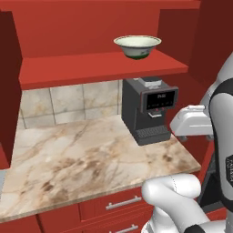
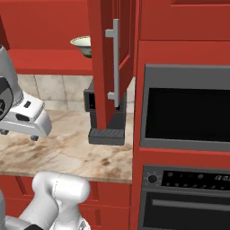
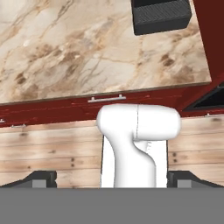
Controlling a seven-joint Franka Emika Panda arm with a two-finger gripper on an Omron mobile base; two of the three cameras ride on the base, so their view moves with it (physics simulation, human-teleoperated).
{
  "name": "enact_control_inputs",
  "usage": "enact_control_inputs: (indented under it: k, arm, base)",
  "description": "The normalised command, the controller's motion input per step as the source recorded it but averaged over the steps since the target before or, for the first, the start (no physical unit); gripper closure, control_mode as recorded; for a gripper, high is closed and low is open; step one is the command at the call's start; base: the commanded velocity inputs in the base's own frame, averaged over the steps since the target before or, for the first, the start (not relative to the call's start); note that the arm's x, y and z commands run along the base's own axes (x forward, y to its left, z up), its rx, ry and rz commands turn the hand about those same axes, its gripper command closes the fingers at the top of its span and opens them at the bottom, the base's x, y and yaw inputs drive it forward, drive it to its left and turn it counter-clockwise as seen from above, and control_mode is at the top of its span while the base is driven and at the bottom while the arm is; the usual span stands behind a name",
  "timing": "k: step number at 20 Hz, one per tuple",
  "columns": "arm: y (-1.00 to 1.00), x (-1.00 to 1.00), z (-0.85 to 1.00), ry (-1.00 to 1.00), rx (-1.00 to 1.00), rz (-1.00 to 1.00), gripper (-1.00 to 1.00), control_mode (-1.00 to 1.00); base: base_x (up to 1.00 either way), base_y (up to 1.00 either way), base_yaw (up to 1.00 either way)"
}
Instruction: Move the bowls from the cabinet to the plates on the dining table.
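Observation:
A cream-white bowl (image 1: 137, 45) with a dark green foot stands upright on the red inner shelf of the open cabinet (image 1: 100, 68). In the right base view the bowl (image 2: 84, 45) is half hidden by the open cabinet door (image 2: 110, 63). My gripper (image 1: 196, 137) hangs well below and to the right of the bowl, in front of a marble counter (image 1: 82, 159). It points down, open, with nothing between its fingers (image 3: 41, 178). The gripper (image 2: 18, 134) also shows at the left in the right base view. The plates are out of view. Whether this counter is the dining table I cannot tell.
A dark coffee machine (image 1: 148, 109) stands on the counter under the shelf, close to my hand. Its base (image 3: 159, 15) sits at the top of the hand view. Black built-in ovens (image 2: 184, 112) fill the tall red unit on the right. Red drawers (image 1: 123, 202) front the counter above a wooden floor (image 3: 52, 148).

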Motion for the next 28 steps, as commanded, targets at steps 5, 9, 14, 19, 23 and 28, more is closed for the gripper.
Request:
enact_control_inputs:
  k: [5, 9, 14, 19, 23, 28]
  arm:
    - [0.00, 0.00, 0.00, 0.00, 0.00, 0.00, -1.00, 1.00]
    - [0.00, 0.00, 0.00, 0.00, 0.00, 0.00, -1.00, 1.00]
    - [0.00, 0.00, 0.00, 0.00, 0.00, 0.00, -1.00, 1.00]
    - [0.00, 0.00, 0.00, 0.00, 0.00, 0.00, -1.00, 1.00]
    - [0.00, 0.00, 0.00, 0.00, 0.00, 0.00, -1.00, 1.00]
    - [0.00, 0.00, 0.00, 0.00, 0.00, 0.00, -1.00, 1.00]
  base:
    - [0.70, -0.11, -0.02]
    - [0.31, 0.12, -0.02]
    - [0.26, 0.36, -0.05]
    - [0.13, 0.71, -0.02]
    - [-0.02, 0.94, 0.00]
    - [0.38, 0.62, 0.00]
